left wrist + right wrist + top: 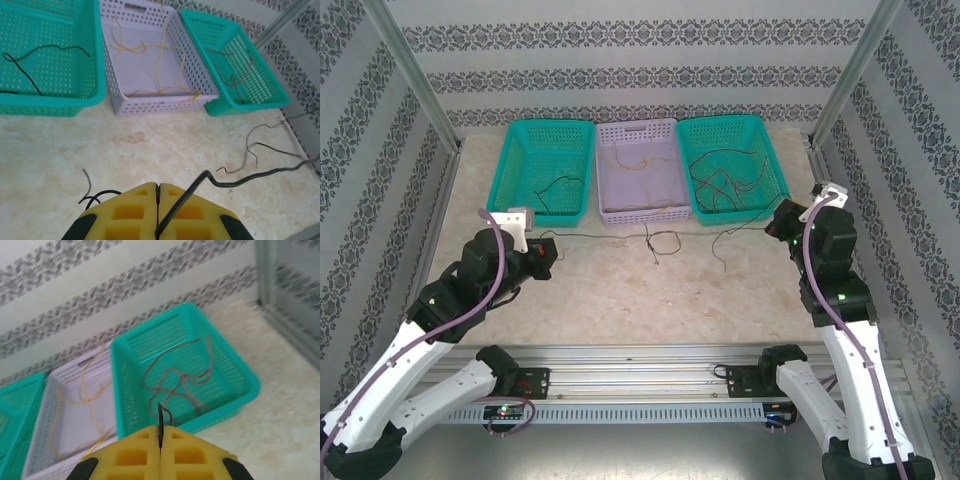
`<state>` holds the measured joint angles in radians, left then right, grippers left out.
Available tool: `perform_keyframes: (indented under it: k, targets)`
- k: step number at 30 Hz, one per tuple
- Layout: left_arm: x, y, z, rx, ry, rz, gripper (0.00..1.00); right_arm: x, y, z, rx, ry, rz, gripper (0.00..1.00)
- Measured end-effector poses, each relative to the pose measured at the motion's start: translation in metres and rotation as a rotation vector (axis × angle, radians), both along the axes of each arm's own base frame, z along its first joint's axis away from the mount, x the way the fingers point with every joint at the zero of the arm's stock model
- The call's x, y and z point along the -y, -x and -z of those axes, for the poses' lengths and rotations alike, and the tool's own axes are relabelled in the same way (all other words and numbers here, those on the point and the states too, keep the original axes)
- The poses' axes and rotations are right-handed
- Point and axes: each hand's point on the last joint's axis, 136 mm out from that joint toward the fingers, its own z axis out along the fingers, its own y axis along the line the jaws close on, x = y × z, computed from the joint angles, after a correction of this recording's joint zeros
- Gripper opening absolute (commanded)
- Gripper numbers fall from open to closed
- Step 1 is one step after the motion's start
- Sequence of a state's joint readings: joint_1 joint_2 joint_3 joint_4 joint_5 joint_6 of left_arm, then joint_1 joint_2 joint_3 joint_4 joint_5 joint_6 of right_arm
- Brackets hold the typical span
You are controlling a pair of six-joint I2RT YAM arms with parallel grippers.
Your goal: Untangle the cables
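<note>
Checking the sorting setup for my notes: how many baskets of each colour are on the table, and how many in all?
Teal baskets: 2
Lavender basket: 1
Total: 3

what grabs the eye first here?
At the table's far side sit the left teal basket with a black wire, the lavender basket with yellow wires, the right teal basket with red wires. In front, the left pincer and right pincer are each shut on a black cable, a small tangle between them.
</note>
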<state>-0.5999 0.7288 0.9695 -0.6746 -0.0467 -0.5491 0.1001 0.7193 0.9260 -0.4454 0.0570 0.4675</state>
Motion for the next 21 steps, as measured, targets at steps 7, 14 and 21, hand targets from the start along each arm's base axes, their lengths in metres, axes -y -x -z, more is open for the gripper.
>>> perform_keyframes:
  k: [7,14,21]
  targets:
    - [0.024,-0.004,0.028,-0.126,-0.014,0.084,0.00,-0.054,-0.009,0.013,-0.063,-0.120,-0.282,0.41]
    - [0.041,-0.007,0.038,-0.187,0.016,0.132,0.00,-0.115,0.015,0.004,-0.042,-0.204,-0.566,0.51]
    - [0.052,-0.011,0.036,-0.207,0.043,0.158,0.00,-0.217,0.053,0.055,-0.151,-0.250,-0.914,0.52]
